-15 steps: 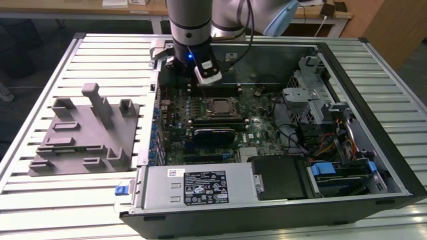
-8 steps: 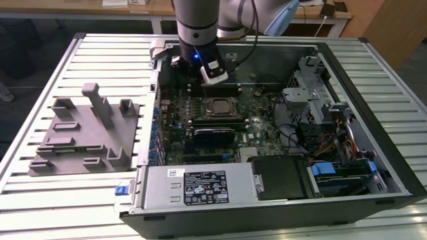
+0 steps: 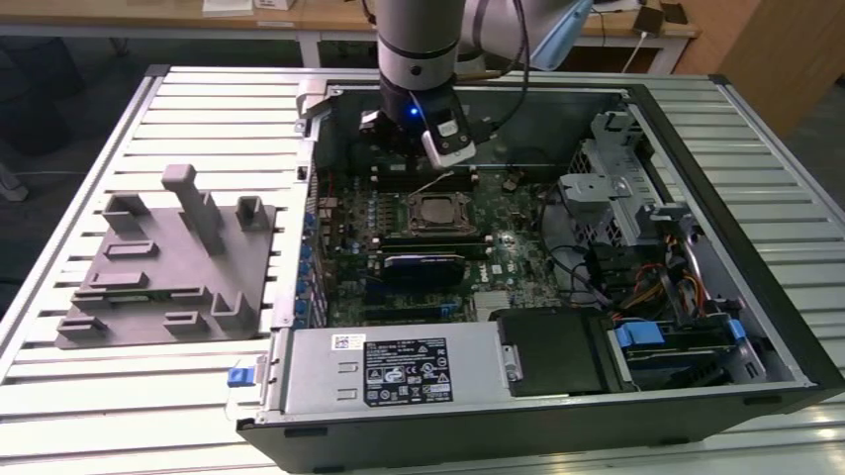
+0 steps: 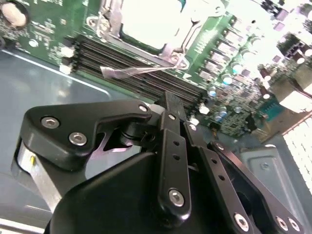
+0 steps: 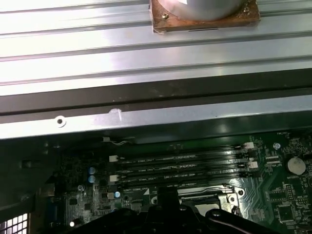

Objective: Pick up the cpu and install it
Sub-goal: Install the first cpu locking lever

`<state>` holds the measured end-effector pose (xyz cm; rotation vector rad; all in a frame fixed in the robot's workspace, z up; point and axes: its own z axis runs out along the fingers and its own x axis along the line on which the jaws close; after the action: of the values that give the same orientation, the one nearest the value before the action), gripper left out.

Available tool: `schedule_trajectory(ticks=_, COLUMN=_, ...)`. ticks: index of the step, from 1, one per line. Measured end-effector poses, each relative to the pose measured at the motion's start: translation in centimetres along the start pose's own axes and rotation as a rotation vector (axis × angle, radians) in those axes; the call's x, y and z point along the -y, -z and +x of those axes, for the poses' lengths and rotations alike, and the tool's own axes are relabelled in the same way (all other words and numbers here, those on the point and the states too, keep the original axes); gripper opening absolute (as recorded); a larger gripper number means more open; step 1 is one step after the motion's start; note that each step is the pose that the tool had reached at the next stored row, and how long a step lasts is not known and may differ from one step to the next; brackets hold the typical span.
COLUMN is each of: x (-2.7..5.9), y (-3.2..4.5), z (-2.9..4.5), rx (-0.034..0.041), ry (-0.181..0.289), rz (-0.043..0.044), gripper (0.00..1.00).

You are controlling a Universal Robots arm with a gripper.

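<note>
Closest to the lens in the second wrist view was the gripper (image 4: 168,105), its black linkage and bolted knuckles crowding the foreground. The pincer was closed and holding nothing. Beyond it lay the motherboard (image 4: 229,53) with its rows of memory slots (image 4: 131,66), and just past those the cpu (image 4: 151,19). The cpu was a pale square that appeared to sit inside the socket frame (image 4: 108,10), though glare made it hard to be sure it was fully seated. A thin metal lever (image 4: 141,71) slanted across the slots beside the socket. In the exterior view the same chip showed near the middle of the board, inside the open computer case (image 3: 739,198) and well apart from the grey tray (image 3: 158,267) on the exterior view's left. Judged from this, the install step depended on the chip lying flat and square in the frame, corners matched, with no sideways push and no downward force on the contacts. The gripper would also need to stay clear of the raised lever. The arm hung steeply from above with its wrist pointing down into the case, and the gripper hovered over the memory slots on the socket's far side, apart from the chip.
</note>
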<state>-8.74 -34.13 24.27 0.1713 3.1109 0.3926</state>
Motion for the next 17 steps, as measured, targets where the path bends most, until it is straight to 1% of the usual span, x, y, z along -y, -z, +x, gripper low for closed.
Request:
schedule_trajectory(ticks=5, x=-0.01, y=0.00, z=-0.07, rx=0.0002, ry=0.000, rz=0.0000, gripper=0.11)
schedule_trajectory(ticks=6, x=0.00, y=-0.01, z=-0.08, rx=0.0021, ry=0.000, rz=-0.0003, gripper=0.11)
schedule_trajectory(ticks=7, x=0.01, y=-0.04, z=-0.07, rx=0.0073, ry=0.002, rz=-0.0006, gripper=0.11)
schedule_trajectory(ticks=8, x=0.03, y=-0.07, z=-0.07, rx=0.0163, ry=0.004, rz=-0.0014, gripper=0.11)
schedule_trajectory(ticks=12, x=0.08, y=-0.18, z=-0.07, rx=0.0590, ry=0.007, rz=-0.0013, gripper=0.11)
schedule_trajectory(ticks=13, x=0.09, y=-0.22, z=-0.07, rx=0.0680, ry=0.005, rz=-0.0014, gripper=0.11)
schedule_trajectory(ticks=14, x=0.11, y=-0.30, z=-0.07, rx=0.0737, ry=-0.002, rz=-0.0015, gripper=0.11)
schedule_trajectory(ticks=17, x=0.19, y=-0.58, z=-0.07, rx=0.0860, ry=-0.038, rz=-0.0007, gripper=0.11)
